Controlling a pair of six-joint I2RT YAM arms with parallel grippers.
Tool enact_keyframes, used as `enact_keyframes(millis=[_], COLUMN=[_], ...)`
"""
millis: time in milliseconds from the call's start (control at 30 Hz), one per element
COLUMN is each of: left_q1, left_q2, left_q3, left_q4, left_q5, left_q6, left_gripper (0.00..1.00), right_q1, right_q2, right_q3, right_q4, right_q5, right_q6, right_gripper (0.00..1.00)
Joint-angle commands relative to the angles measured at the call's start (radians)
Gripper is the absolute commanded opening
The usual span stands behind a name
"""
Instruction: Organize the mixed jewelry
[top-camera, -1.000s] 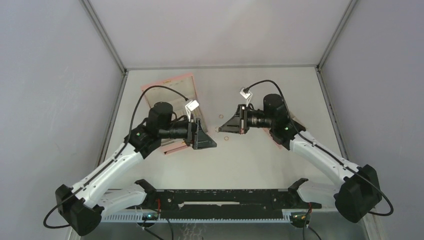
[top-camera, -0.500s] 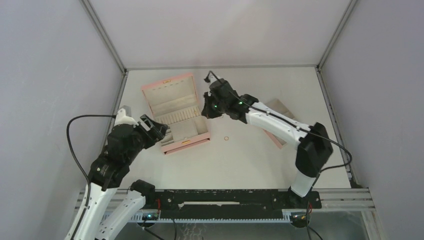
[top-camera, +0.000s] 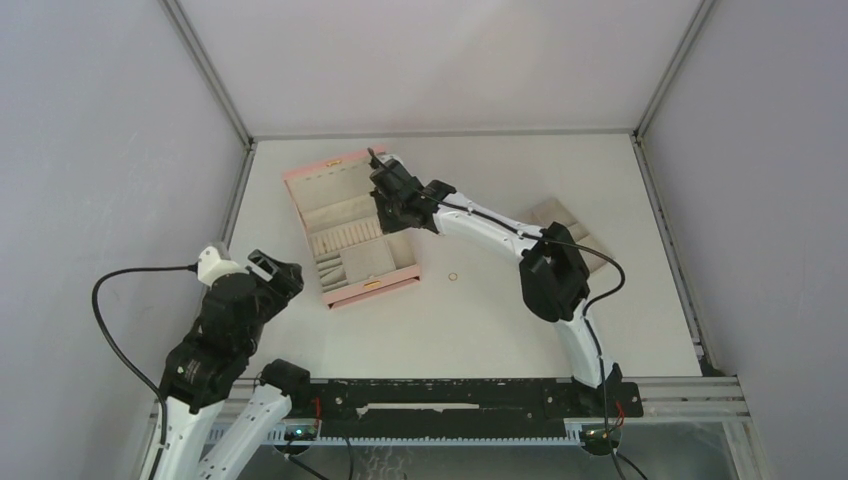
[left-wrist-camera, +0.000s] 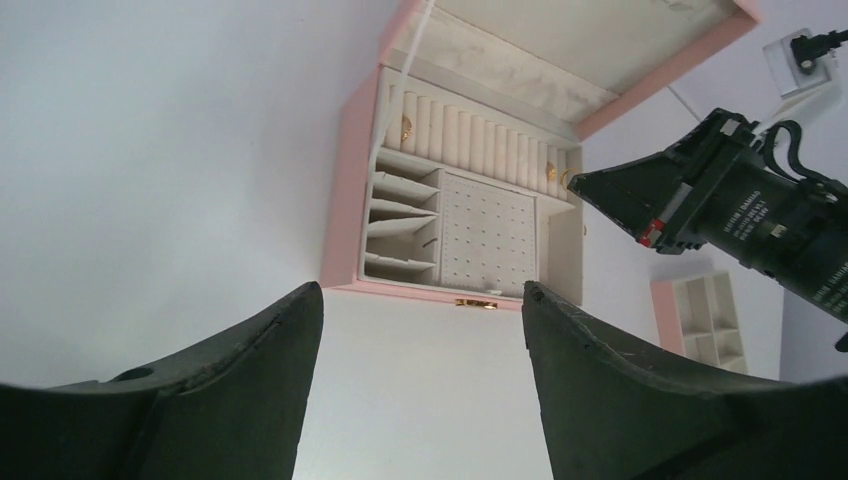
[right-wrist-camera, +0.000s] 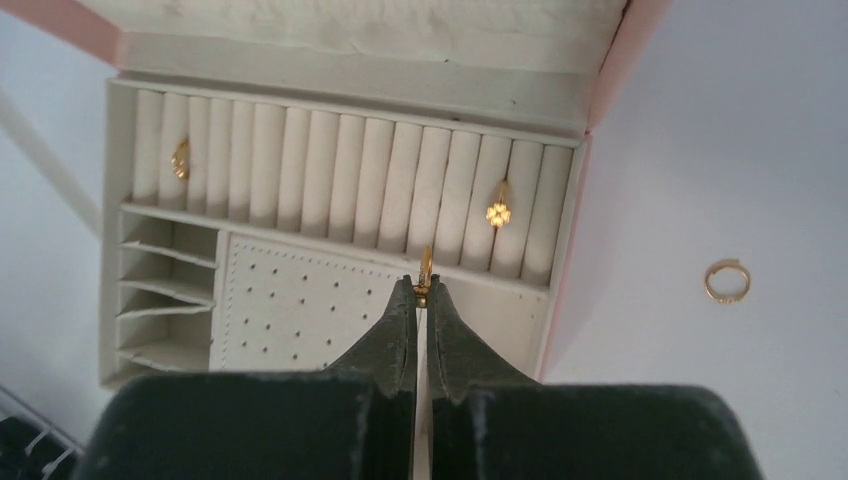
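Note:
The pink jewelry box (top-camera: 372, 289) lies open at the back left. My right gripper (right-wrist-camera: 422, 290) (top-camera: 383, 196) is shut on a thin gold ring (right-wrist-camera: 425, 264), seen edge-on, just above the near edge of the box's ring rolls. Two more rings sit in the rolls, one at the left (right-wrist-camera: 181, 158) and one at the right (right-wrist-camera: 498, 212). Another ring (top-camera: 453, 276) (right-wrist-camera: 725, 280) lies on the table right of the box. My left gripper (top-camera: 285, 272) (left-wrist-camera: 422, 295) is open and empty, near the table's left edge, in front of the box (left-wrist-camera: 345, 200).
A beige compartmented tray (top-camera: 555, 212) (left-wrist-camera: 700, 310) sits at the right, partly behind the right arm. The box's lid stands open toward the back wall. Side walls close in the table left and right.
The right gripper has carried a ring from the middle of the table to over the box's rolls. The left arm has pulled back toward the near left.

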Motion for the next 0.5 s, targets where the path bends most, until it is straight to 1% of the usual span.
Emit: enact_keyframes(millis=[0,100,467], left_q1=[0.005,0.006,0.006], left_q2=[-0.015,-0.016,-0.029], left_q3=[0.051,0.055,0.055], left_q4=[-0.014,-0.027,-0.029], left_q5=[-0.059,-0.058,-0.052], left_q6=[0.015,0.018,0.030], left_gripper=[0.77,0.77,0.77], right_q1=[0.010,0.010,0.006], right_q2=[0.060,0.097,0.155], right_q3=[0.106,0.140,0.164], right_q4=[-0.019,-0.027,-0.031], right_q5=[0.044,0.036,0.031], right_q6=[-0.010,-0.010,0.003], right_gripper=[0.00,0.00,0.00])
